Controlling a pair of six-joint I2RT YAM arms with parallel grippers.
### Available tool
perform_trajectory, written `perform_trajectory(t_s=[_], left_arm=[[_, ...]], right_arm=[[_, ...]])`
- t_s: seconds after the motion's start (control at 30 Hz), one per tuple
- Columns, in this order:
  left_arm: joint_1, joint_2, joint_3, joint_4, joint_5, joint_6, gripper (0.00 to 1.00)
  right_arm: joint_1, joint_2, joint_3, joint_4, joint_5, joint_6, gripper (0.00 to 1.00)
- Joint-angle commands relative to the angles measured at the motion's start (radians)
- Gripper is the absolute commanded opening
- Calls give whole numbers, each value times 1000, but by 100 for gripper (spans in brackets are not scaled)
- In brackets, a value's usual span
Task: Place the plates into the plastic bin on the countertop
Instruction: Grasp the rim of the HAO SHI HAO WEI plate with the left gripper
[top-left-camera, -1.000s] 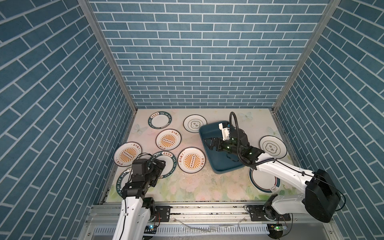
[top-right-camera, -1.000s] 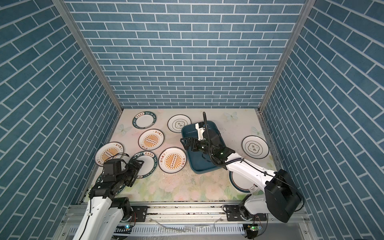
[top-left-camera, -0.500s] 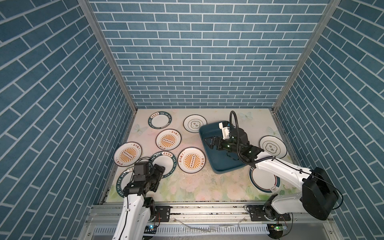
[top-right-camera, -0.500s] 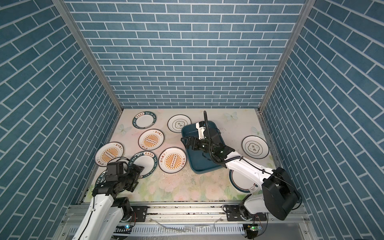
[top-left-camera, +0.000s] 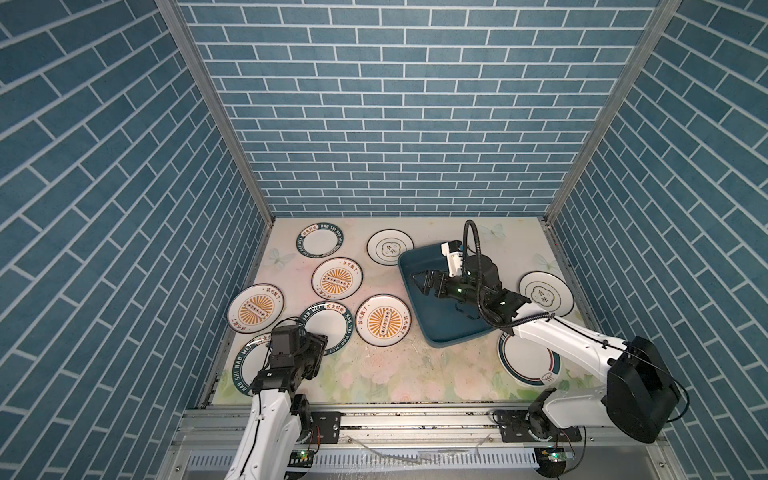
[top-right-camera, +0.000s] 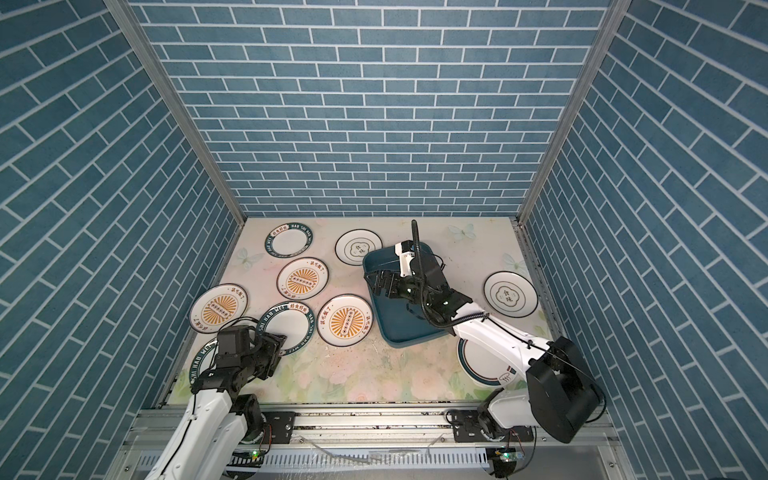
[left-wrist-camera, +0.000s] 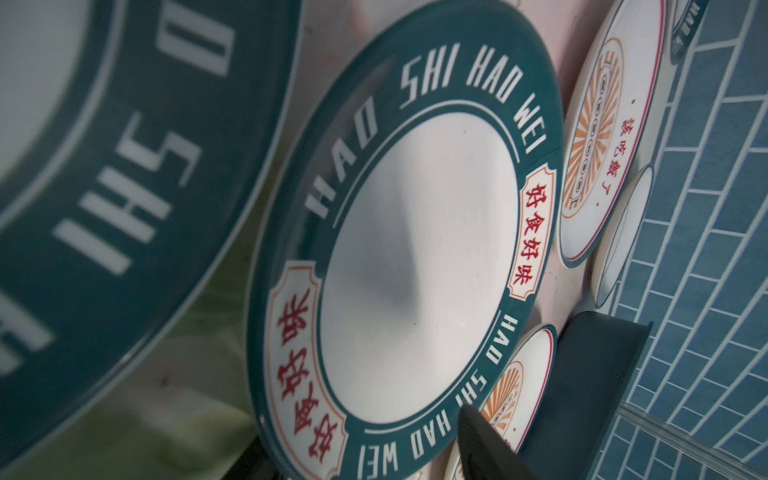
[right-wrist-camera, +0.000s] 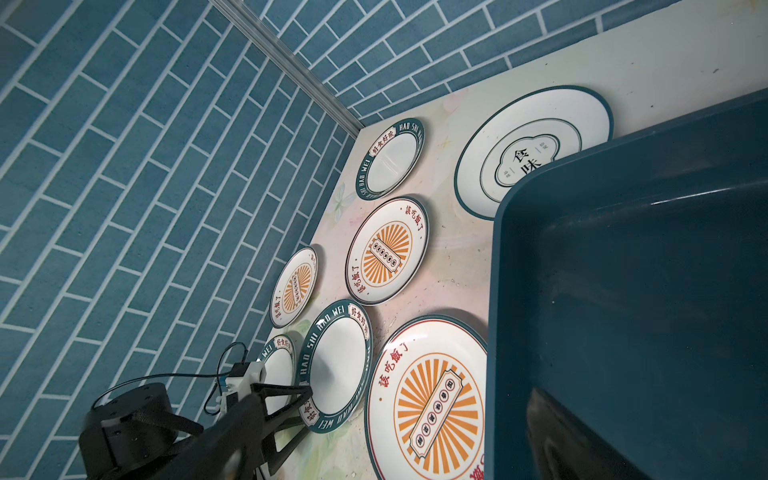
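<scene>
Nearest, left of the plastic bin (top-left-camera: 440, 328), the left gripper (top-right-camera: 280, 345) holds its jaws apart at the near rim of a teal-rimmed plate (left-wrist-camera: 415, 266) lettered "HAO SHI HAO WEI". Off the bin's front right corner lies a teal-ringed plate (top-left-camera: 528, 357). A sunburst plate (top-left-camera: 383, 320) sits just beside the bin's left wall. Over the bin the right gripper (top-left-camera: 419, 283) hangs spread wide, holding nothing. At the bin's far left corner, a cloud plate (top-left-camera: 390, 248) reads "食味". All these plates rest on the countertop (top-left-camera: 395, 374).

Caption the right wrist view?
Plastic bin beside seven plates on the countertop; left gripper at a lettered plate's rim.
</scene>
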Motion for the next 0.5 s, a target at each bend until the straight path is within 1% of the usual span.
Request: perform_trajectory(t_s=[0.0,0.07,0.17,0.2,0.27,0.47], left_arm=[[6,-18,-53,-26,-40,-24,55],[6,-49,-60,-48,-48,-34,51],[6,-106,-67,-87,-60,-47,37],[6,-125,-69,-104,-65,-51,30],[6,-161,-69,-131,-73,-59,22],[6,-237,-74,-187,-83,-76,8]], right_arm=[[-8,-29,-3,10,15,20,99],[-9,-30,-3,8,17,22,98],[-9,-32,-6,8,21,23,98],[-10,-32,-7,9,22,25,98],[-11,-31,-7,9,22,27,98],[-11,-35,-11,11,22,29,98]])
